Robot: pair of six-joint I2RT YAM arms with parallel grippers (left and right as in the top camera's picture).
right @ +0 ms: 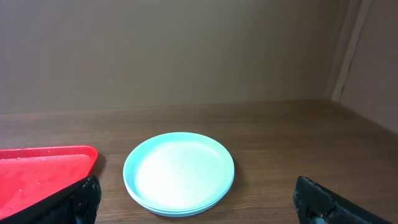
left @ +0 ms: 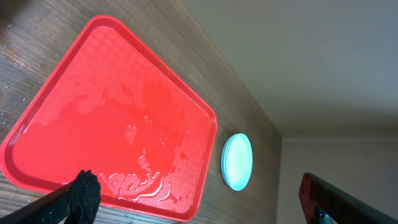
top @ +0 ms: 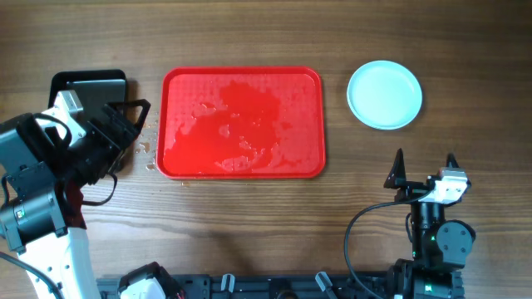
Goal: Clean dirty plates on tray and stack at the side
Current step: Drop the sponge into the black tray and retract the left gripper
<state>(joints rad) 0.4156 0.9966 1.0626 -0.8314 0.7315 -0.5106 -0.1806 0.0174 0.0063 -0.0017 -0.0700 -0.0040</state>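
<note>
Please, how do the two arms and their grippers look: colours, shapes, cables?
The left arm has white and black shells and a white lower link. The right arm is black, with a small green light and a looping black cable. The left gripper and right gripper have black pointed fingers.

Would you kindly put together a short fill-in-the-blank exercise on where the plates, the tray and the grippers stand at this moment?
1. The plates are stacked on the bare ____, off the tray.
2. The number of plates on the tray is ____.
3. In the overhead view, the plates lie to the ____ of the tray.
4. The left gripper and the right gripper both stand ____.
Missing words: table; zero; right; open.
</note>
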